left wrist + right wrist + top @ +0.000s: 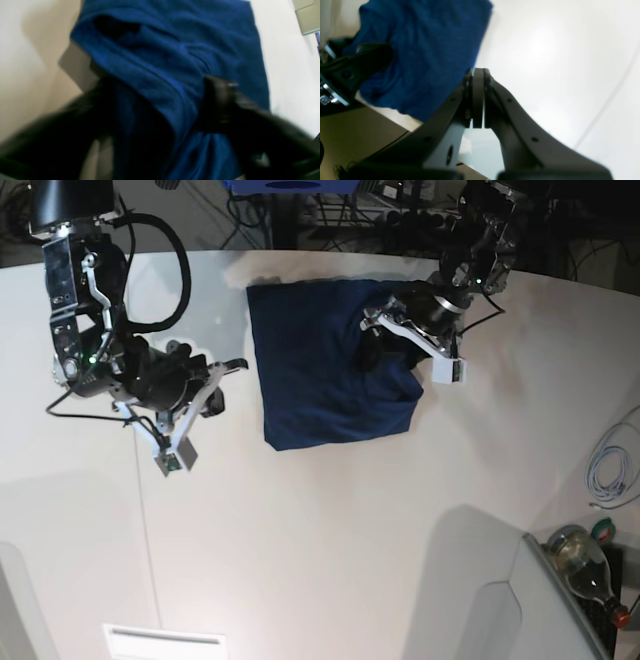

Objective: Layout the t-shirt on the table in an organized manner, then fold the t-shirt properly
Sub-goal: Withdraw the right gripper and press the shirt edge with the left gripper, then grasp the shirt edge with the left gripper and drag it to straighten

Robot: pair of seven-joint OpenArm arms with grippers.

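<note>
Navy t-shirt [320, 365] lies on the white table [340, 520], one edge between the left gripper's [175, 110] fingers.
The left gripper's fingers [220, 100] are closing on a bunched fold; the right gripper [478, 75], pressed closed and empty, hovers just beside the cloth's opposite edge.

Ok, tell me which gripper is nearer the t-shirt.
Left. The left gripper is in the t-shirt folds at its right side in the base view. The right gripper is shut, off the cloth over bare table.
</note>
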